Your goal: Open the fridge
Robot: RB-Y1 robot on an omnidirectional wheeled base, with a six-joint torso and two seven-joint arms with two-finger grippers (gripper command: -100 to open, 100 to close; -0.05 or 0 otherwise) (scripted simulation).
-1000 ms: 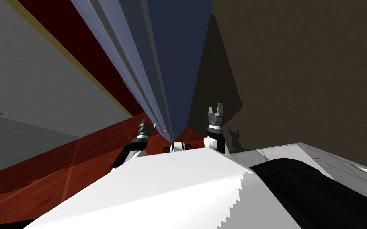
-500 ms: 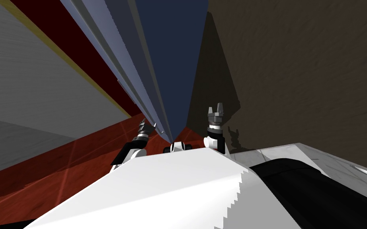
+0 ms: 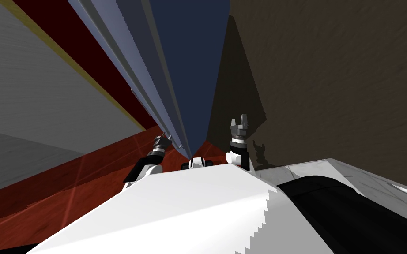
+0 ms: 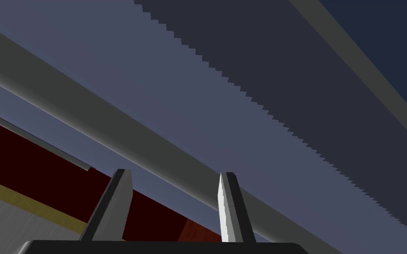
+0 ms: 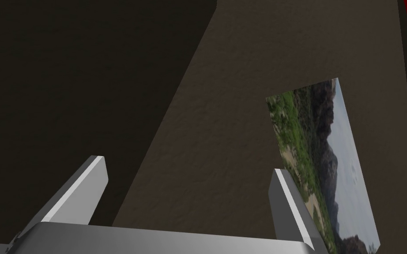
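Over the last second my head camera swung a little, so the fridge point(image 3: 185, 66) slid slightly across the head view. That is my own move, not the fridge's. The real change is at the left tool point(image 3: 163, 139). Half a second ago its fingers were splayed just short of the fridge's front corner, low down near the floor point(image 3: 88, 176). Now they look drawn closer together and sit right against that corner. I judge this to be the grasp starting, with the door not yet pulled, since the fridge front still looks flush and closed.

The fridge is a tall blue-grey block directly ahead of me. The left tool is at its front face and the right tool point(image 3: 241, 118) is off to its other side, well clear of it.

The left wrist view shows what the head view cannot. A long grey strip point(image 4: 110, 119) runs along the fridge's front, and the left fingers point(image 4: 114, 198) reach up to it with a gap still between them, narrower than fully spread. One fingertip overlaps the strip's edge. I cannot tell whether the strip is the handle, or whether it lies between the blades or just beyond them.

The right wrist view shows that tool's fingers point(image 5: 88, 181) spread wide, holding nothing.
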